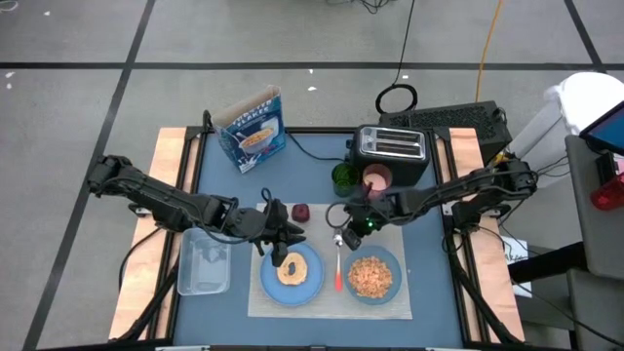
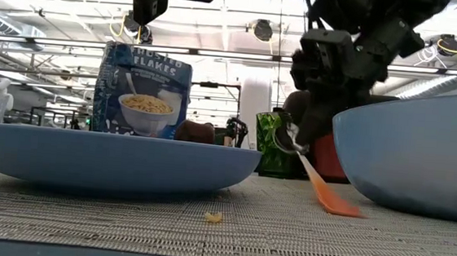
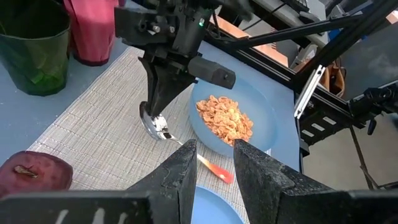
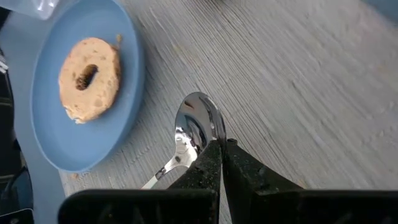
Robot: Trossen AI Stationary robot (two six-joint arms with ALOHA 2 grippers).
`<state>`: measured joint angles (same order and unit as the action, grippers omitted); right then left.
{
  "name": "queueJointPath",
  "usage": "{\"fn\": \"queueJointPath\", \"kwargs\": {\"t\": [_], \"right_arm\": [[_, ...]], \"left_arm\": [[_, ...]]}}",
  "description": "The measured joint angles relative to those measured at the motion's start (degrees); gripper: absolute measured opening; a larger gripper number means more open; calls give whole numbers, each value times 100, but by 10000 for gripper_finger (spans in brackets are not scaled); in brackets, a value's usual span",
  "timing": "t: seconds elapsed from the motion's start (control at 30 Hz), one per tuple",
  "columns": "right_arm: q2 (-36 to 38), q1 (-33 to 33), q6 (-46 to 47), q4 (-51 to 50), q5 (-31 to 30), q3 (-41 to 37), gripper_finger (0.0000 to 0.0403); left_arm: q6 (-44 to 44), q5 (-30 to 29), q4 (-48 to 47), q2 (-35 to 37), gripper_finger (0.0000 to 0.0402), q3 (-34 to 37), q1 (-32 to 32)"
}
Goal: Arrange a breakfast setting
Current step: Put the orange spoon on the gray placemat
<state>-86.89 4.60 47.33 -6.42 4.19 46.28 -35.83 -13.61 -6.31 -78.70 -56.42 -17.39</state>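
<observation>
We see the right end effector (image 4: 219,163) clamped shut on the spoon (image 1: 338,261) (bowl end pinched, handle resting on the placemat (image 1: 322,302)) between plate (image 1: 268,283) and bowl (image 1: 390,283), likely to straighten it, while the left end effector (image 1: 276,255), slightly parted, holds nothing above the bagel (image 1: 292,266).

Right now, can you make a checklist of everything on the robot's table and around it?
Surface: blue table, beige placemat on it.
Job's things: bagel on plate; bowl holds cereal; spoon between them; dark-red fruit.
Clutter: cereal box, toaster, green cup, pink cup, clear tub.
Grippers: left gripper above the plate, fingers apart, empty; right gripper shut on spoon.
Cables: black cord from toaster.
Surroundings: floor cables.
</observation>
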Motion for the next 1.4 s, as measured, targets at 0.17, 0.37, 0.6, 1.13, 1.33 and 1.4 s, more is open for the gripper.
{"fn": "queueJointPath", "kwargs": {"t": [0.17,0.37,0.6,1.13,1.33,1.4], "right_arm": [[0,0,288,792,11,-518,1],[0,0,434,1651,23,-1029,1],[0,0,511,1965,17,-1308,2],[-7,-2,282,2224,-332,-1339,28],[-7,0,279,2230,-304,-1339,29],[-7,0,280,2235,-311,-1339,29]], "left_arm": [[2,0,2,0,111,0,0],[4,0,2,0,111,0,0],[7,0,4,-2,111,0,0],[7,0,7,-3,111,0,0],[9,0,7,-4,111,0,0],[7,0,7,-4,111,0,0]]}}
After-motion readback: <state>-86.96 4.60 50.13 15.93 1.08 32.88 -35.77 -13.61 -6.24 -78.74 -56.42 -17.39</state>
